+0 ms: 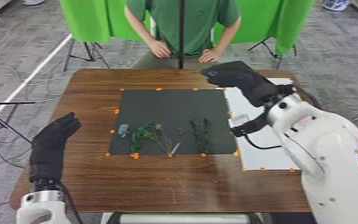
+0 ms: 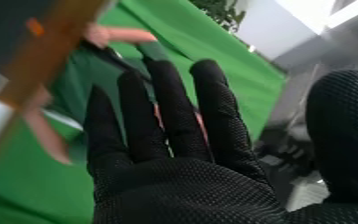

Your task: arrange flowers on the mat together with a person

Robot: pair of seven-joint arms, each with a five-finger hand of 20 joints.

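Observation:
In the head view my right hand (image 1: 235, 76) is over the far right part of the table, near the dark mat's (image 1: 171, 104) far right corner, with nothing in it. My left hand (image 1: 51, 145) rests above the table's left side, away from the mat, its fingers partly curled. On the near half of the mat lie green stems (image 1: 142, 137), a yellowish flower (image 1: 160, 137), dark green sprigs (image 1: 199, 136) and a pale blue flower (image 1: 123, 130). In the right wrist view my right hand (image 2: 184, 185) has straight, spread fingers.
A white sheet (image 1: 262, 142) lies right of the mat, partly beneath my right arm. Small orange markers (image 1: 135, 156) line the mat's border. Across the table (image 1: 95, 187), a person in green has both hands (image 1: 160, 49) at the far edge, touching none of the flowers.

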